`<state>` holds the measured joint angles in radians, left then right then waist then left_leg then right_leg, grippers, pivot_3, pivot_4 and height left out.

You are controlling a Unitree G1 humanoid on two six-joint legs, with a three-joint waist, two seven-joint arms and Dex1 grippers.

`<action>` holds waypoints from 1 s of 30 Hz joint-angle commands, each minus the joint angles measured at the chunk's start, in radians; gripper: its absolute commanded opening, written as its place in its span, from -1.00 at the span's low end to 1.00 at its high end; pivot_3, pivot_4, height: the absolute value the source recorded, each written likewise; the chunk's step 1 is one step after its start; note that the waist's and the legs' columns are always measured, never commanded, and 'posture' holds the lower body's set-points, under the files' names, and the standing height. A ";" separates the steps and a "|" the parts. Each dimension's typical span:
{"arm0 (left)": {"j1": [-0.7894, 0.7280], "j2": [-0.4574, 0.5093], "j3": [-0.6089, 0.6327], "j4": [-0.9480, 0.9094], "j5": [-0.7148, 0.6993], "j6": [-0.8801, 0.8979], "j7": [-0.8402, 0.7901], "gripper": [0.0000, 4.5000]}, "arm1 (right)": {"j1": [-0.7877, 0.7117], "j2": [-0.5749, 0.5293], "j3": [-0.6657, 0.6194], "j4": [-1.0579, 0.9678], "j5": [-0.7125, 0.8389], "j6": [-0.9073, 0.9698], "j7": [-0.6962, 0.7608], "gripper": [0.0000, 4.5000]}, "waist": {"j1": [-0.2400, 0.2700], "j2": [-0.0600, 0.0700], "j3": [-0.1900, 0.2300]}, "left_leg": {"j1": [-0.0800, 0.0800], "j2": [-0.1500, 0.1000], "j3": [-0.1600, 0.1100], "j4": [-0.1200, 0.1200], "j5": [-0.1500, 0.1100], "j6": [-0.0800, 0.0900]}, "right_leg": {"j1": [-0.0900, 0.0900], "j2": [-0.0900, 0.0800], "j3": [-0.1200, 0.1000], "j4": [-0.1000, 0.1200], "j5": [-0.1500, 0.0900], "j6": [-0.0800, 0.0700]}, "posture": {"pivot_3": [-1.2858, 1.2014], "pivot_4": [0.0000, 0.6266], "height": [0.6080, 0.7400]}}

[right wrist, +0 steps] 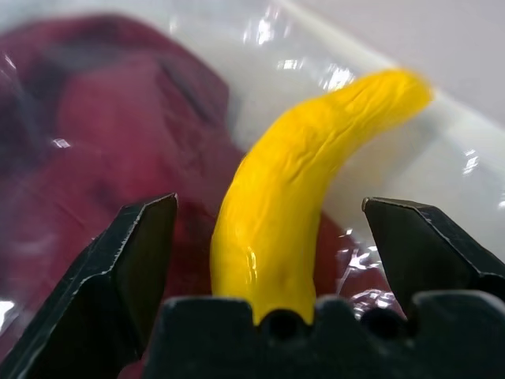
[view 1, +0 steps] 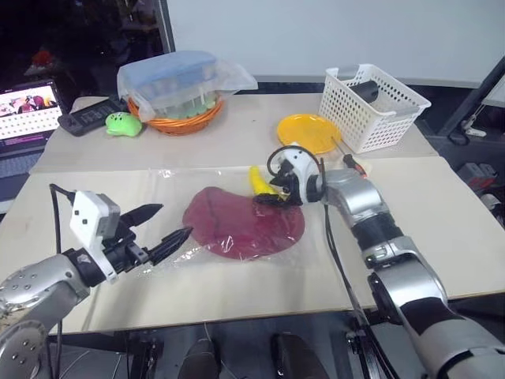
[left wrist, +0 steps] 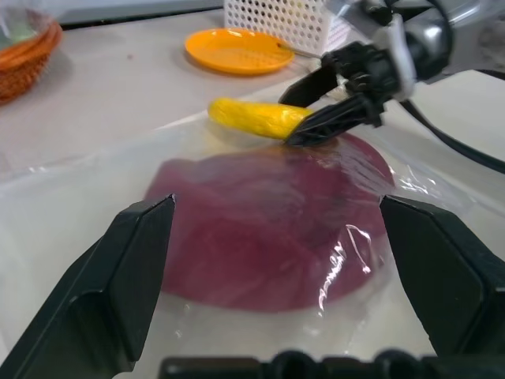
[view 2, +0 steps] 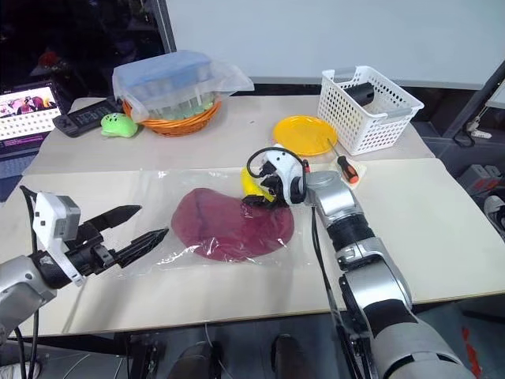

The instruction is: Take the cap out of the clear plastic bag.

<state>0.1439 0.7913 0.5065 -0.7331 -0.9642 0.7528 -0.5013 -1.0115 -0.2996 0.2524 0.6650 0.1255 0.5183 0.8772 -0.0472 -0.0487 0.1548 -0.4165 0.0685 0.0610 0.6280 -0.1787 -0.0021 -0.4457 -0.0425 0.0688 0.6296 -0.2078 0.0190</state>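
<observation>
The dark red cap lies flat inside the clear plastic bag in the middle of the table. My right gripper is open and points down at the cap's far edge. Its fingers straddle a yellow banana-shaped thing that rests against the bag. My left gripper hovers open at the bag's near left side, aimed at the cap, with nothing between its fingers.
At the back stand an orange basket with a plastic-wrapped blue-lidded box, a green toy, a yellow plate and a white mesh basket. A screwdriver lies right of my right gripper. A laptop sits far left.
</observation>
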 commanded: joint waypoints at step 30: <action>-0.075 -0.017 -0.081 0.010 0.050 -0.016 0.006 1.00 | -0.178 -0.258 -0.107 0.612 -0.329 -0.518 -0.489 0.22 | -0.024 0.000 0.000 | -0.002 -0.001 0.000 -0.001 0.000 0.000 | -0.001 0.000 0.001 -0.001 0.000 -0.001 | 0.03 -0.52 1.00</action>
<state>0.0800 0.7765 0.4140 -0.7064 -0.9179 0.7617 -0.4976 -1.1657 -0.5296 0.1477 1.2895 -0.1856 0.0397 0.4053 -0.0717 -0.0485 0.1551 -0.4186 0.0672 0.0609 0.6272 -0.1787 -0.0021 -0.4469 -0.0428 0.0700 0.6287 -0.2073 0.0184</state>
